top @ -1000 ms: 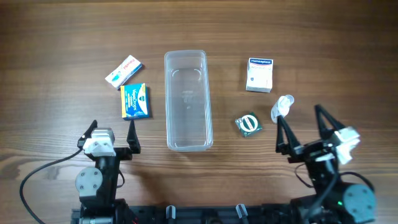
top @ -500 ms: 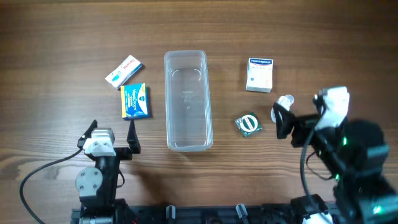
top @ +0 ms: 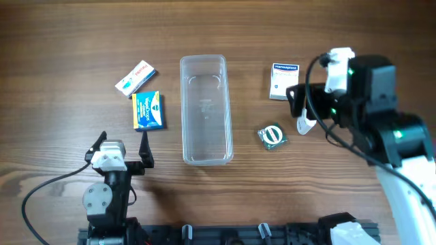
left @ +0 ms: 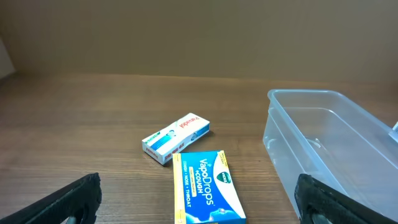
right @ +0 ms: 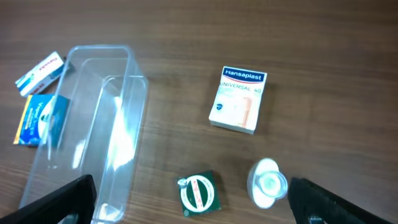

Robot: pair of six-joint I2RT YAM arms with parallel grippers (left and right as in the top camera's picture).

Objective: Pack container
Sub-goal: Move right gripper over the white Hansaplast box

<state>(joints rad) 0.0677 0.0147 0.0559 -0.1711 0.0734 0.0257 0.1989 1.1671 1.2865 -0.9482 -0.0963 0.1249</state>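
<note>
The clear plastic container (top: 184, 109) stands empty at the table's middle; it also shows in the left wrist view (left: 305, 93) and the right wrist view (right: 99, 50). My left gripper (top: 122, 146) is open and empty, low near the front edge, in front of a blue VapoDrops box (top: 148, 111) (left: 208, 186). My right gripper (top: 303, 109) (right: 199, 208) is open and empty, raised above a small clear round piece (top: 304, 125) (right: 267, 182) and a green square packet (top: 273, 136) (right: 199, 193).
A small white box with red and blue print (top: 135, 77) (left: 176, 138) lies left of the container, beyond the blue box. A white Hansaplast box (top: 285, 81) (right: 239, 99) lies right of the container. The wooden table (top: 68, 41) carries everything.
My right arm has lifted from the front right edge and swung toward the far side, now over the clear round piece beside the Hansaplast box. The left arm has not moved.
</note>
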